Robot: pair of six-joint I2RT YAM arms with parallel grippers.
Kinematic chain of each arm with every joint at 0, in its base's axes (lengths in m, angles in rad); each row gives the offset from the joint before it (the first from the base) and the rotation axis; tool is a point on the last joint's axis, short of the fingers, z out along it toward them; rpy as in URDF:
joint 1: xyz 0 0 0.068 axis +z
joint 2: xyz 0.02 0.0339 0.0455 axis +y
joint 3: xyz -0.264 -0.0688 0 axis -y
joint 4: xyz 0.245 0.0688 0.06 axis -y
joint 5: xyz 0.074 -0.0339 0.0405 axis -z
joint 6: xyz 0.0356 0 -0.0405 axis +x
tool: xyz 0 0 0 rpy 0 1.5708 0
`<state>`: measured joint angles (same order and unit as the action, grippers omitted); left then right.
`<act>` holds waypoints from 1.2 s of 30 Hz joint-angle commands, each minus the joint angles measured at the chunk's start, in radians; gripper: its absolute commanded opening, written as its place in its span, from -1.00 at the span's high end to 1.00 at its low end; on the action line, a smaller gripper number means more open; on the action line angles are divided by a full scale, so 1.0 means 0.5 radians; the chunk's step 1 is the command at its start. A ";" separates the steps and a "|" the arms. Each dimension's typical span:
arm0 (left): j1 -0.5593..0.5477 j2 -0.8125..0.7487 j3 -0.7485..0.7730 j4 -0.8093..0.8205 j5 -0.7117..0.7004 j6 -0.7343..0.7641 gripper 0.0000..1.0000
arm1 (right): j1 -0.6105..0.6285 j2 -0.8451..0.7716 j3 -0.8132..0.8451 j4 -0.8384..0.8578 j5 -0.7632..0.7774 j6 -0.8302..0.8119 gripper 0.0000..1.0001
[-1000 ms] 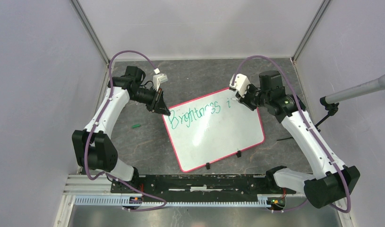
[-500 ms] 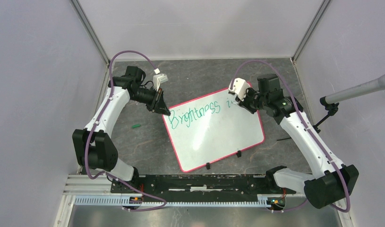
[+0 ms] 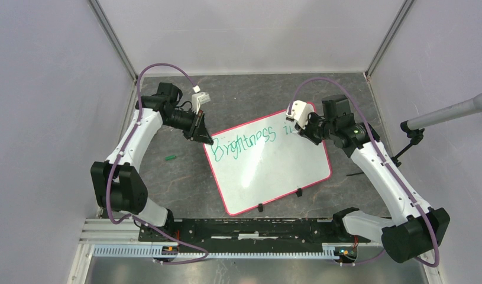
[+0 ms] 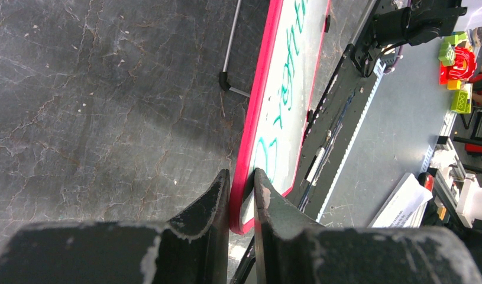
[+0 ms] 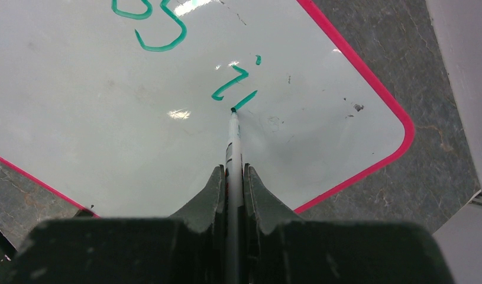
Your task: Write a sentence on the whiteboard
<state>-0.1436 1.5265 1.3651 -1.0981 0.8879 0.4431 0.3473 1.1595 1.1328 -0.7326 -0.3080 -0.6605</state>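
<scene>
The whiteboard [image 3: 274, 168] lies tilted on the dark table, white with a red-pink rim. Green lettering [image 3: 241, 144] along its far edge reads "Brightness" plus an "i" and a short new stroke [image 5: 243, 99]. My left gripper [image 3: 204, 139] is shut on the board's far-left corner; the rim [image 4: 254, 124] sits between the jaws in the left wrist view, where the gripper [image 4: 242, 179] pinches it. My right gripper [image 3: 299, 131] is shut on a white marker [image 5: 233, 148], its dark tip touching the board at the end of the short stroke.
A green marker cap [image 3: 170, 158] lies on the table left of the board. Two small black clips [image 3: 298, 192] sit at the board's near edge. A metal rail [image 3: 250, 228] runs along the front. A grey microphone-like rod [image 3: 448, 113] juts in at right.
</scene>
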 commanded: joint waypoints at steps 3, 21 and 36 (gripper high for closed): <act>-0.030 0.023 -0.012 -0.023 -0.164 0.104 0.95 | 0.009 0.049 0.109 0.159 0.072 0.065 1.00; -0.029 0.032 -0.006 -0.024 -0.171 0.111 0.95 | 0.008 0.109 0.168 0.205 0.253 0.042 1.00; -0.032 0.036 -0.006 -0.022 -0.164 0.105 0.95 | 0.011 -0.006 0.028 -0.005 0.173 -0.087 1.00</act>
<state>-0.1436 1.5272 1.3651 -1.1023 0.8845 0.4431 0.3515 1.1782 1.1687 -0.6796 -0.1986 -0.6651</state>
